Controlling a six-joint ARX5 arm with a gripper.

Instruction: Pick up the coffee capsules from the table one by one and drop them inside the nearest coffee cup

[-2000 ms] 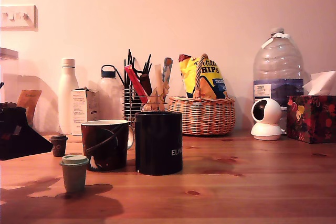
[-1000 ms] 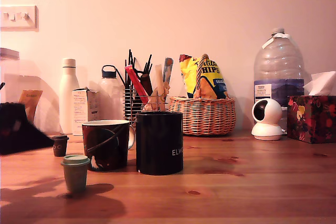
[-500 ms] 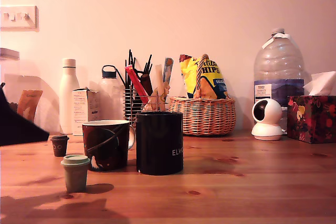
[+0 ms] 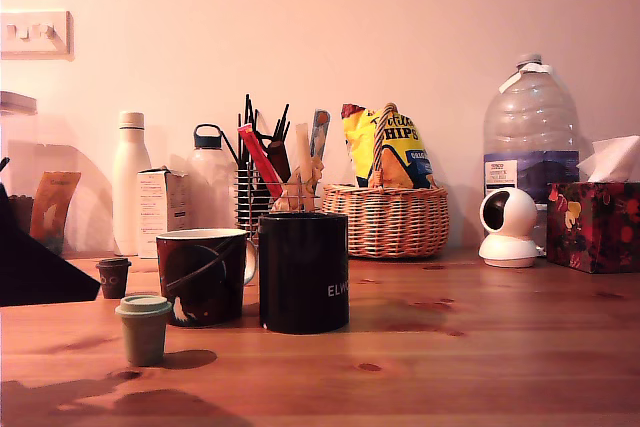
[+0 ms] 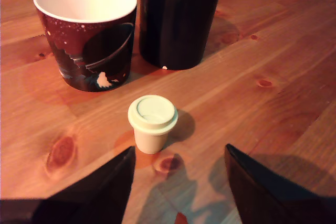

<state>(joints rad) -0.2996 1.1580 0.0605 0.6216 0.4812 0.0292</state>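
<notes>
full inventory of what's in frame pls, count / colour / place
pale green capsule: 1, upright, table front, ahead of open gripper
brown capsule: 1, exterior view's left of patterned mug
patterned mug: 1, dark, white inside
black mug: 1, beside patterned mug
white bottles: 2, rear
carton: 1, white
utensil rack: 1, black
wicker basket: 1, holds snack bags
water jug: 1, clear
round camera: 1, white
tissue box: 1, floral
wall switch: 1
table: wood
gripper: 1, black, open
</notes>
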